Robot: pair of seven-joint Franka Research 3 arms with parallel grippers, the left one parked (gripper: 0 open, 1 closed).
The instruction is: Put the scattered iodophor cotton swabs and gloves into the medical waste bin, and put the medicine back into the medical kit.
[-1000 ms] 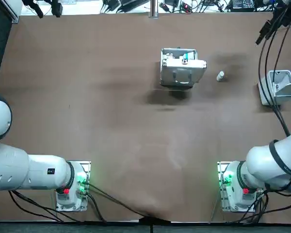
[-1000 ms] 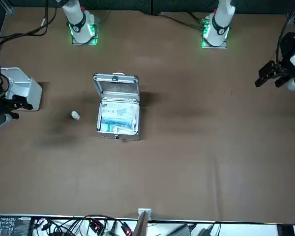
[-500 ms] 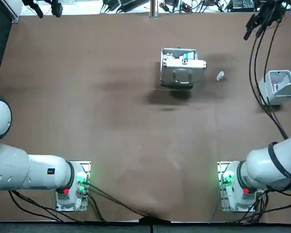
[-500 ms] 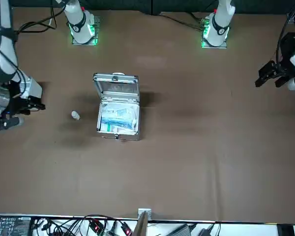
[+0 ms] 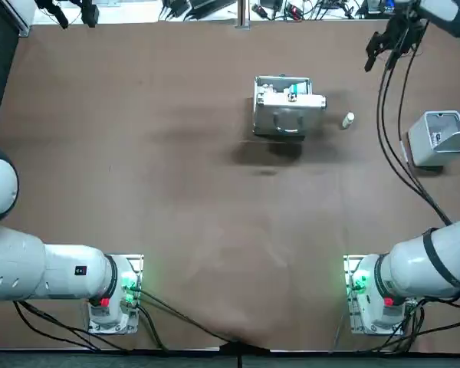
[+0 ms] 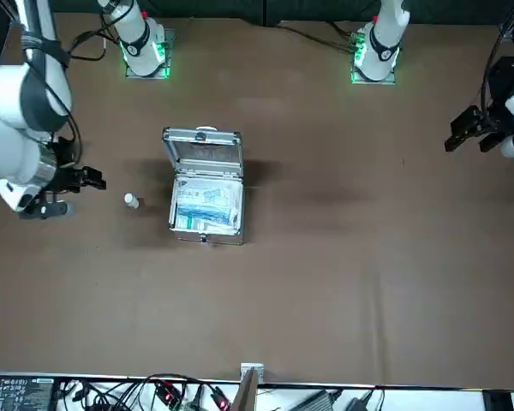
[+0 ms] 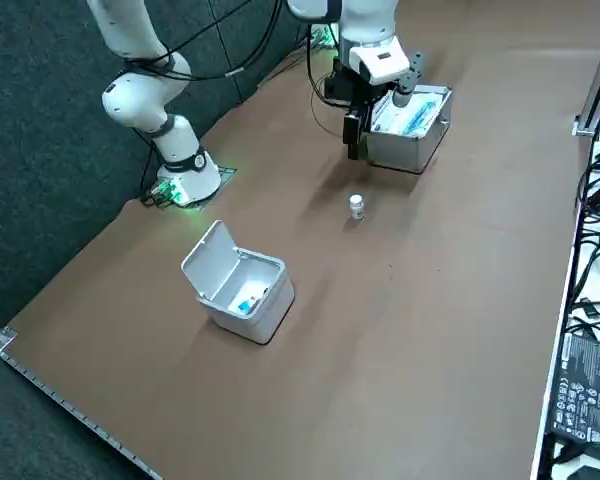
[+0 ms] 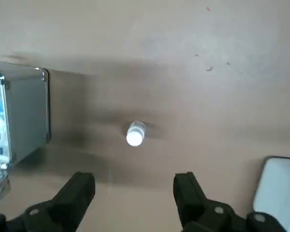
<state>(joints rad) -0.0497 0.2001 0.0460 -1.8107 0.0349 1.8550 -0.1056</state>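
Note:
A small white medicine bottle (image 5: 348,119) (image 6: 132,201) (image 7: 356,206) stands on the brown table just beside the open silver medical kit (image 5: 284,107) (image 6: 206,193) (image 7: 410,125). My right gripper (image 5: 381,47) (image 6: 73,195) (image 7: 353,148) hangs high over the table near the bottle, open and empty. In the right wrist view the bottle (image 8: 135,134) shows between and beyond the spread fingers (image 8: 79,191), with the kit's corner (image 8: 24,116) to one side. The white waste bin (image 5: 437,138) (image 7: 240,285) (image 8: 280,188) stands with its lid up. I see no swabs or gloves loose on the table.
The kit holds white and blue packets, and its lid stands upright on the robot's side. Something blue lies inside the bin. Cables trail from my right arm over the table's right part. Cables and gear line the far edge (image 5: 238,11).
My right arm has swung away from the waste bin toward the bottle and kit; the gripper now hangs close to the bottle. Bottle, kit and bin have not moved.

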